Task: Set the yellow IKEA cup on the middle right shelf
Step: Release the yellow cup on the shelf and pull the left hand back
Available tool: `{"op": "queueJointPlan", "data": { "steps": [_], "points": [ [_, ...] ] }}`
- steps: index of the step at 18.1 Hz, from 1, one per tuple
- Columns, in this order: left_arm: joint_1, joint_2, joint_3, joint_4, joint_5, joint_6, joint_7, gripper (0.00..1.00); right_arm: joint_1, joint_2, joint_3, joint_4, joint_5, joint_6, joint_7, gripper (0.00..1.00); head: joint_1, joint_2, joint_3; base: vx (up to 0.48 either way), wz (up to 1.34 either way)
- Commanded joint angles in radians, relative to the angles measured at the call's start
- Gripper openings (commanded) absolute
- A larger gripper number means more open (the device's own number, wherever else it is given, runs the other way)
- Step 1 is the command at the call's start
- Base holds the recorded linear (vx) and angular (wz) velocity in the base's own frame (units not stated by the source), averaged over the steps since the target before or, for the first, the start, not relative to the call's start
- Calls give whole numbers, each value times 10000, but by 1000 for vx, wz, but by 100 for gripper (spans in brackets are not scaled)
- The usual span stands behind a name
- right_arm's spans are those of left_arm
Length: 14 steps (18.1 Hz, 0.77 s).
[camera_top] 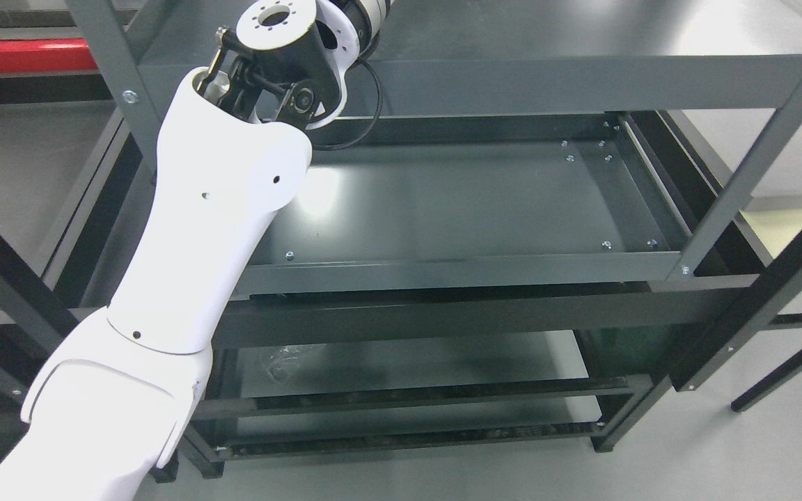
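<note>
Bright, sharp overhead light, white glare patch on the dark shelf (457, 202).

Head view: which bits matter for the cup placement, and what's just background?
Job:
- left arm, reaching up out of frame; hand and yellow cup not visible
- middle shelf of the dark rack, bare where seen

Background:
- top shelf
- lower shelf
- red bar, far left
- grey floor
</note>
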<state>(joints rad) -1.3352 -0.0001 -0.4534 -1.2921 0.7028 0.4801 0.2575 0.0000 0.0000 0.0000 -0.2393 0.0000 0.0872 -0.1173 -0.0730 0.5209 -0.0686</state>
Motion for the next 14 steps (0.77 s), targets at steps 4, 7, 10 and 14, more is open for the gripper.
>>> {"op": "queueJointPlan", "data": {
  "steps": [4,7,10,14],
  "points": [
    [-9,175,-957,972,90,198,-75,22,138,-175,169,0,-245,63,8,99,0,0,0,86,120],
    [-9,175,-1049,895,59,857,-166,47,138,-175,169,0,-245,63,8,99,0,0,0,77,109],
    [-9,175,-1111,864,44,997,-442,61,138,-175,169,0,-245,63,8,99,0,-1,0,30,54],
    [-9,175,-1157,757,13,997,-1071,77,138,-175,169,0,-245,63,8,99,0,0,0,-5,-14]
  ]
}}
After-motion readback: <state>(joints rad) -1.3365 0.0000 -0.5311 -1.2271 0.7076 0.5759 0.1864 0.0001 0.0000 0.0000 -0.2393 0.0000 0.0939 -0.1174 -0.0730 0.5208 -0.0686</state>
